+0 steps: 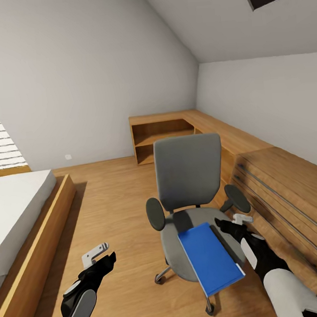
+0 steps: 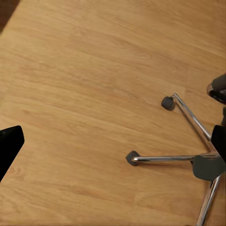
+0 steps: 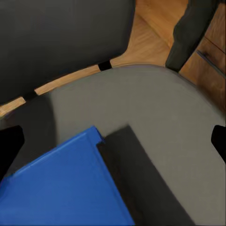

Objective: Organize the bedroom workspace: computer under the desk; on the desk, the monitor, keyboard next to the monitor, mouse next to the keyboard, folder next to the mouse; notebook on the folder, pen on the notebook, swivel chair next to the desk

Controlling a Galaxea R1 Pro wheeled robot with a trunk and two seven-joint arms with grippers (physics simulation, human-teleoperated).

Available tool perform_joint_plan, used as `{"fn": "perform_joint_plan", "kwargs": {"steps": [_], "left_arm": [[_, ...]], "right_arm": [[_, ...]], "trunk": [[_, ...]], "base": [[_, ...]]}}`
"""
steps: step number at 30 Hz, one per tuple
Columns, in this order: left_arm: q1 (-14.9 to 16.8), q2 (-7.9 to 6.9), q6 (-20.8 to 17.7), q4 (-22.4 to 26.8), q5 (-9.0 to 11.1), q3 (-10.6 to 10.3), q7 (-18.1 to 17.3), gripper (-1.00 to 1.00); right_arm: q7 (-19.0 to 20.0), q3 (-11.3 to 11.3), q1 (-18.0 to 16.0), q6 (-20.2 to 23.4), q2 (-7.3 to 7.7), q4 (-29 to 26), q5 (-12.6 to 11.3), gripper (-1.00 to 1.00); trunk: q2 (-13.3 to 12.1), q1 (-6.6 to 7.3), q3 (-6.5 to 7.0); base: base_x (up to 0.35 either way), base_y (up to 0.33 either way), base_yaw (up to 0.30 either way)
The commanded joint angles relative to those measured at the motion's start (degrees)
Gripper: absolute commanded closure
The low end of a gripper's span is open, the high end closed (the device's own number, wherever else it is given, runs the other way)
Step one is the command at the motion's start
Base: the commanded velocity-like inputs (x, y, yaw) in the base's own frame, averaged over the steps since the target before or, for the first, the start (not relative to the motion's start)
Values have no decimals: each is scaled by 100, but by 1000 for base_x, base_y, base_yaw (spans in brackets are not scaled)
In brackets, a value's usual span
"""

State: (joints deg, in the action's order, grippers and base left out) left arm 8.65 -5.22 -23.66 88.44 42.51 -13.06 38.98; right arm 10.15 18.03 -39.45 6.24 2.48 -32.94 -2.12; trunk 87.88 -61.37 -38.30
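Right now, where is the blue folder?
The folder lies on the chair's seat in the head view, sticking out over the front edge, just beside the right gripper.

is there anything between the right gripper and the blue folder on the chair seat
Nothing visible stands between them. The right gripper hovers open over the seat of the swivel chair, just past the far corner of the folder. The right wrist view shows bare grey seat and the folder between its fingertips.

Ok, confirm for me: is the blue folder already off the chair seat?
No, the folder lies on the swivel chair seat, overhanging its front edge.
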Motion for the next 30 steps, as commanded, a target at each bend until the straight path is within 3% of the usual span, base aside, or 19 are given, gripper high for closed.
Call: {"fn": "perform_joint_plan", "kwargs": {"steps": [1,5,8,13,18,20,30], "left_arm": [[5,-6,-9,8,38,-12,49,-100],[5,-6,-9,7,38,-17,49,-100],[5,-6,-10,7,38,-20,49,-100],[5,-6,-8,7,38,-17,49,-100],[5,-6,-13,7,41,-17,49,-100],[5,-6,-16,7,45,-14,49,-100],[5,-14,1,-14,45,-4,66,-100]], "right_arm": [[22,30,86,101,-75,-247,15,-100],[-210,26,900,921,-503,-1835,383,-100],[-281,30,1210,1547,-752,-2663,495,-100],[-276,33,1763,2181,-909,-3784,477,-100],[-233,-12,1969,2297,-935,-4119,268,-100],[-9,-221,2030,2315,-1018,-4310,138,-100],[144,-300,2126,2274,-1057,-4411,19,-100]], "trunk": [[-39,23,13],[-199,111,85],[-320,177,139],[-480,264,211],[-480,264,211],[-480,264,211],[-480,264,211]], "base": [[0,0,0],[0,0,0],[0,0,0],[0,0,0],[0,0,0],[0,0,0],[-70,65,-86]]}}
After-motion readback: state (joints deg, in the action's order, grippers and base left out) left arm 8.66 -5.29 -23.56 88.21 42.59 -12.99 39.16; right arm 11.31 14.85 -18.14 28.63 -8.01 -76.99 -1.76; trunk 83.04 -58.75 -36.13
